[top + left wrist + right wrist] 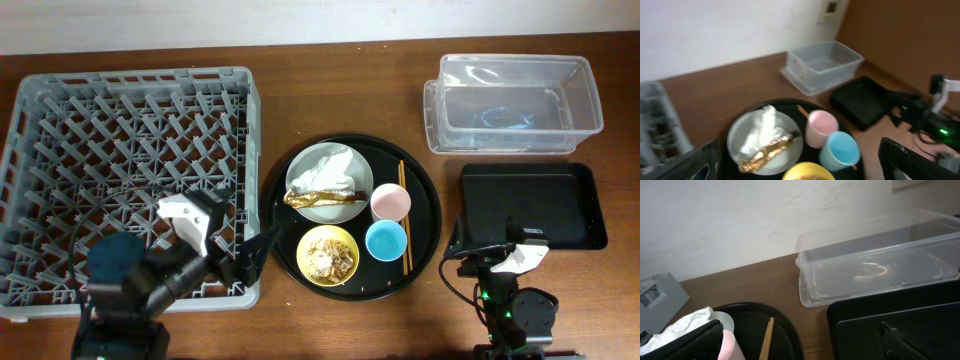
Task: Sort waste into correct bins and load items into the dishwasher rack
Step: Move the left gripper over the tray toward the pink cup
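Brown wooden table (pixel 340 80) runs under everything, with a pale wall behind. Far left sits the dishwasher rack (pixel 130 76), and no dish stands among its pegs. My left gripper (pixel 262 252) hangs over the rack's near right corner, fingers spread wide and holding nothing, aimed at the round black tray (pixel 425 190) just beside it.

On that tray, the grey plate (pixel 330 212) carries the crumpled napkin (pixel 325 168) and the gold-brown wrapper (pixel 325 198), which lies across the plate's near side, touching the napkin. Nearer me is the yellow bowl (pixel 305 262) with the food scraps (pixel 330 257) in it. Right of those stand the pink cup (pixel 390 202) and the blue cup (pixel 386 240), then the chopsticks (pixel 404 215) along the tray's right side.

Further right, the clear tub (pixel 510 62) sits by the wall and the shallow black tray (pixel 530 170) in front of it; I see no waste in either. My right gripper (pixel 487 243) hovers at the black tray's near left corner, jaws equally wide apart and empty.

Nothing is sorted, so I judge waste comes first. I would take the napkin from above, pinching a high fold so my fingertips never scrape the plate or drag the wrapper along. I should lift straight up, clear of the cups, before I carry it across to a bin.
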Motion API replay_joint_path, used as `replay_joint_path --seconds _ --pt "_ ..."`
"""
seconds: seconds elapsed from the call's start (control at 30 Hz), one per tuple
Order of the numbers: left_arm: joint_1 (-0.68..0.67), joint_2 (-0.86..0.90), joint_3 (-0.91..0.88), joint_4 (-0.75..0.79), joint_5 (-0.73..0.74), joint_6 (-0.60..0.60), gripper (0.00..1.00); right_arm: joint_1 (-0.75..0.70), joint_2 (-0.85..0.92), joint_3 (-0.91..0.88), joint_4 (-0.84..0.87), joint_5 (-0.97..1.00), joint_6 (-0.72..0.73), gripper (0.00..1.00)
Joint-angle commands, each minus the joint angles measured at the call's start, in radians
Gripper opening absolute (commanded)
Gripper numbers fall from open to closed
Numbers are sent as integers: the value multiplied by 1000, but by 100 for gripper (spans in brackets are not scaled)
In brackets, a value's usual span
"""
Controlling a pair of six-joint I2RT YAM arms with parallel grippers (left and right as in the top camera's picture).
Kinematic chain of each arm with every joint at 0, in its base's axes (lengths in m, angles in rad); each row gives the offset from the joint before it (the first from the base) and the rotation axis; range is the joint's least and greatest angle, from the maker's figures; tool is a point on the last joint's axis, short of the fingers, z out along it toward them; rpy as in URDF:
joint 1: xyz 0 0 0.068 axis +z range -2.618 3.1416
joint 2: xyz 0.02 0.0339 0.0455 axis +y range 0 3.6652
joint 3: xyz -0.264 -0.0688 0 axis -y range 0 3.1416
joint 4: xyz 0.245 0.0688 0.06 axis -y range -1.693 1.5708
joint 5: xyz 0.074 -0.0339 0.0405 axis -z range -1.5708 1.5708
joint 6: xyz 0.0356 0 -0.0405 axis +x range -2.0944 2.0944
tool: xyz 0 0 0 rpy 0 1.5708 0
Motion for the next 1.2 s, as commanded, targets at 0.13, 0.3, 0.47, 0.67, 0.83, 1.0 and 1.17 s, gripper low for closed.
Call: replay_joint_path --seconds 0.13,0.3,0.47,0.67,0.83,1.0,1.17 --pt "-20 123 34 -20 241 16 99 9 -7 -5 -5 8 -10 99" --pt "-174 292 271 -322 -98 36 99 9 -7 -5 -5 8 -10 99" --pt "-390 517 565 -591 -513 39 99 9 -7 -5 -5 8 -10 99" --pt "-480 629 589 -575 -420 38 99 9 -7 -5 -5 8 -10 99" --pt "-488 694 589 -517 -353 37 99 9 -7 -5 -5 8 -10 99" --pt "-488 753 589 -457 -354 35 99 9 -7 -5 -5 8 -10 99" --pt "-488 831 589 -457 -335 35 99 9 -7 -5 -5 8 -10 99"
